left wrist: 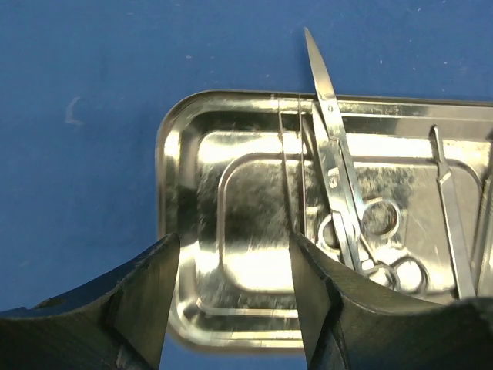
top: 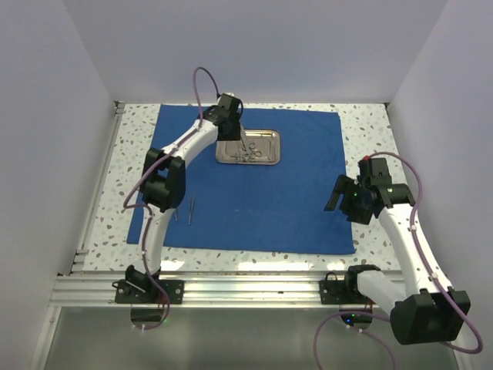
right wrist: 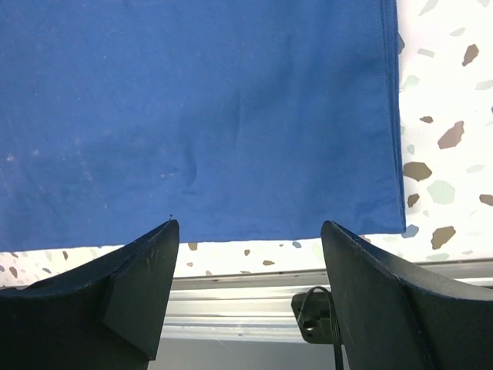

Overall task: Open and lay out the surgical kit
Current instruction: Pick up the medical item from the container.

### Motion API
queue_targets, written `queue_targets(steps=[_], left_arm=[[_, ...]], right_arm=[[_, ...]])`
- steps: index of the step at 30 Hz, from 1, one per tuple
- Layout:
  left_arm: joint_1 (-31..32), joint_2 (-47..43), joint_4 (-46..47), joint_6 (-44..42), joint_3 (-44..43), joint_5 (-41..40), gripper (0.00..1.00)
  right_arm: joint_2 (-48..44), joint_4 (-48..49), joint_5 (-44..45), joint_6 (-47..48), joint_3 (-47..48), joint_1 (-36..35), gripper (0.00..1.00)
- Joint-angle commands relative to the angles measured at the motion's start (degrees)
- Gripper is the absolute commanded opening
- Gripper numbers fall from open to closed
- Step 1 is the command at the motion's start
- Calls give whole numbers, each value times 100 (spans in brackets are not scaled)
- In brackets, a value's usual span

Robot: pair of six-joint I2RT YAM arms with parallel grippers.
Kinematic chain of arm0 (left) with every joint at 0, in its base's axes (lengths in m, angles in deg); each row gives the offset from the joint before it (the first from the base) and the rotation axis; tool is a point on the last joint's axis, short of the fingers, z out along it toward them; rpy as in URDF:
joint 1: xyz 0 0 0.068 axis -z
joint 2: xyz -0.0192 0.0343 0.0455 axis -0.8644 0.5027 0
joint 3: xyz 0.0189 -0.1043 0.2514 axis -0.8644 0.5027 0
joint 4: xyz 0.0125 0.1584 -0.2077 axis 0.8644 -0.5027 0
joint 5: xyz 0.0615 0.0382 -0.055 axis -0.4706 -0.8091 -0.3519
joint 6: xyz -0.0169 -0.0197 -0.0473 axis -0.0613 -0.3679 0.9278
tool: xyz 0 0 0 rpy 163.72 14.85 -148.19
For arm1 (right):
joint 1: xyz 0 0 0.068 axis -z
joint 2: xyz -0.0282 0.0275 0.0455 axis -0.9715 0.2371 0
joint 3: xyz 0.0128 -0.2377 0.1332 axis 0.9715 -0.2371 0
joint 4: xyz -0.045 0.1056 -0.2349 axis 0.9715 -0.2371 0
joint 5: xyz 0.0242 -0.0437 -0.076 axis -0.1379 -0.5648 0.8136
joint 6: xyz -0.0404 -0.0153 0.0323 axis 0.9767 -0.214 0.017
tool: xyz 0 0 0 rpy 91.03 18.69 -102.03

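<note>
The royal-blue cloth [top: 262, 193] lies spread flat on the table. The steel tray [top: 266, 137] sits on its far middle part. In the left wrist view the tray [left wrist: 192, 193] holds scissors [left wrist: 333, 154], whose tips stick out over the far rim, and slim silver tools at the right [left wrist: 451, 208]. Tweezers [top: 191, 210] lie on the cloth near the left arm. My left gripper [top: 237, 137] hovers over the tray's left end, open and empty [left wrist: 235, 297]. My right gripper [top: 343, 199] is open and empty [right wrist: 246, 266] above the cloth's near right corner [right wrist: 385, 208].
The speckled tabletop [top: 370, 131] shows around the cloth. An aluminium rail [top: 254, 287] runs along the near edge, also seen in the right wrist view [right wrist: 246, 297] with a black cable clamp [right wrist: 312, 316]. White walls enclose the table.
</note>
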Motion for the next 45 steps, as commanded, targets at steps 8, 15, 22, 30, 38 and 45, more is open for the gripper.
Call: queue_targets(steps=[8, 15, 22, 30, 38, 45], left_arm=[[16, 1134, -105, 60, -1203, 526, 63], [25, 1319, -166, -89, -1141, 448, 55], [60, 1793, -895, -353, -1501, 8, 20], [43, 1303, -755, -432, -711, 122, 0], [8, -137, -843, -423, -394, 52, 0], [16, -1878, -747, -222, 1598, -106, 0]], right_arm=[[-69, -361, 330, -112, 310, -21, 79], [71, -308, 339, -112, 301, -21, 79], [195, -246, 339, -77, 301, -12, 78], [230, -71, 102, -68, 213, -21, 78], [221, 44, -170, -7, 205, -21, 78], [186, 237, -373, 99, -32, -21, 78]])
